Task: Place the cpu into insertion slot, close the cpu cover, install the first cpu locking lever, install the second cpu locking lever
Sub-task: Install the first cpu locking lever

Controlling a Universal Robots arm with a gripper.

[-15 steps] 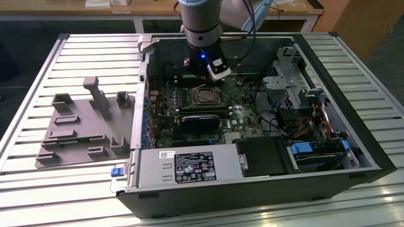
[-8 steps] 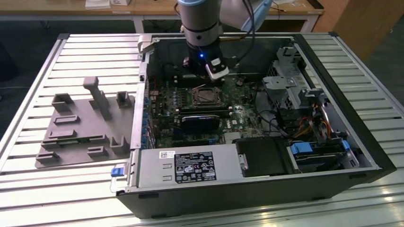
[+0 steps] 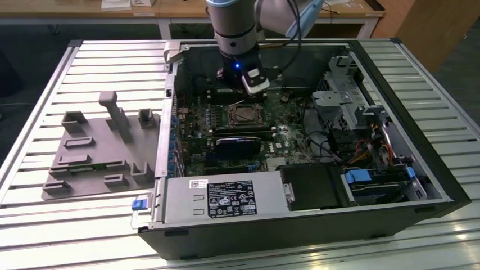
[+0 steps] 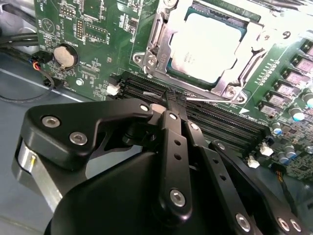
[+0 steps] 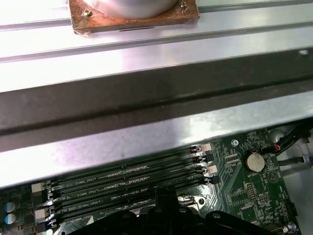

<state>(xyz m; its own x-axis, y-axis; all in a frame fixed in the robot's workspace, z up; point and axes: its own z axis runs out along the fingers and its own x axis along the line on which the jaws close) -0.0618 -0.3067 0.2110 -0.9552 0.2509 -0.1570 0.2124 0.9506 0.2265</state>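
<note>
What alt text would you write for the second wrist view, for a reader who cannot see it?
The cpu lies on the green motherboard, framed by the silver cpu cover. In front of it, the black gripper is above the long memory slots.

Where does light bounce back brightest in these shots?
Exterior view: glare whitens the slatted table; the computer case interior is dim. Second wrist view: the cpu shines pale. First wrist view: bright sheen on the metal rails, a dark band between them.

cpu cover (image 4: 164, 39) edge-cropped, memory slots (image 4: 220, 122) — half-hidden
</note>
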